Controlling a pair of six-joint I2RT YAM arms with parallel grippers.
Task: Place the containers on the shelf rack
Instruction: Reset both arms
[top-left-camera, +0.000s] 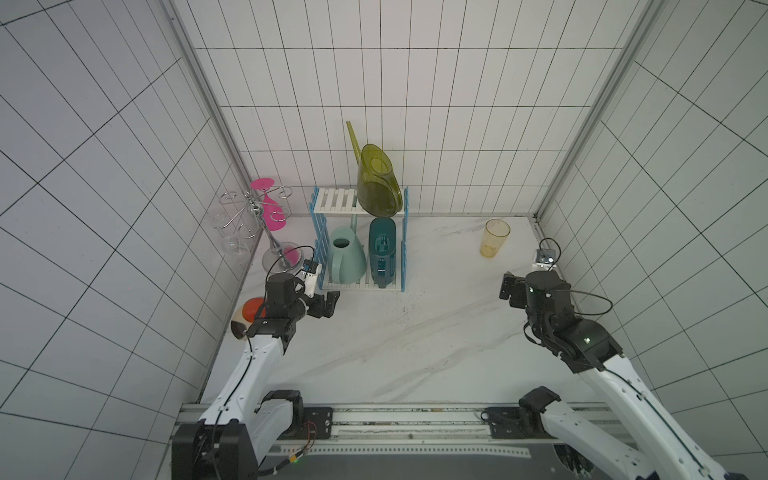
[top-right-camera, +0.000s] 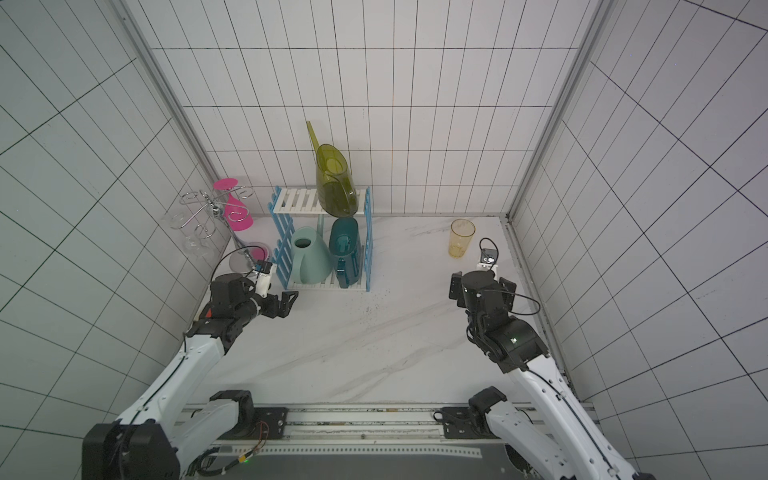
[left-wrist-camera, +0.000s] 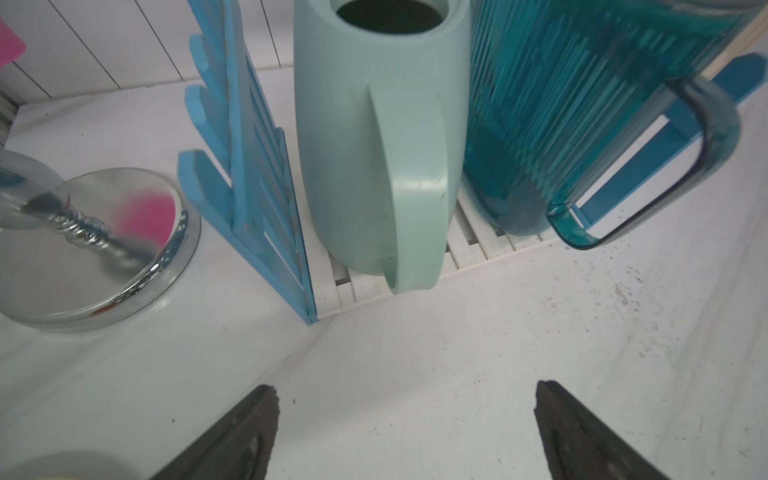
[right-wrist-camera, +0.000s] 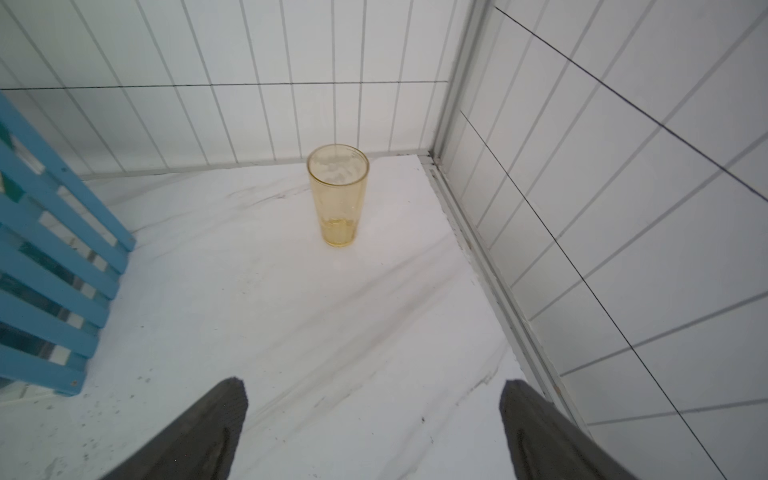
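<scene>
Standing on white-slatted, blue-framed shelf rack (top-left-camera: 336, 201): translucent olive-green watering can (top-left-camera: 378, 187) on top tier; pale mint watering can (top-left-camera: 345, 257) beside dark teal pitcher below. Fingers spread wide, empty: left gripper (left-wrist-camera: 405, 386), right gripper (right-wrist-camera: 374, 381).

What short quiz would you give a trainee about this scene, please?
1. True or false: the olive can is on the top shelf of the rack.
2. Which stands off the rack? A mint can; B teal pitcher; C yellow cup.
3. Fill in: the left pincer and the right pincer are both ___.
Key: 1 true; 2 C; 3 open.
</scene>
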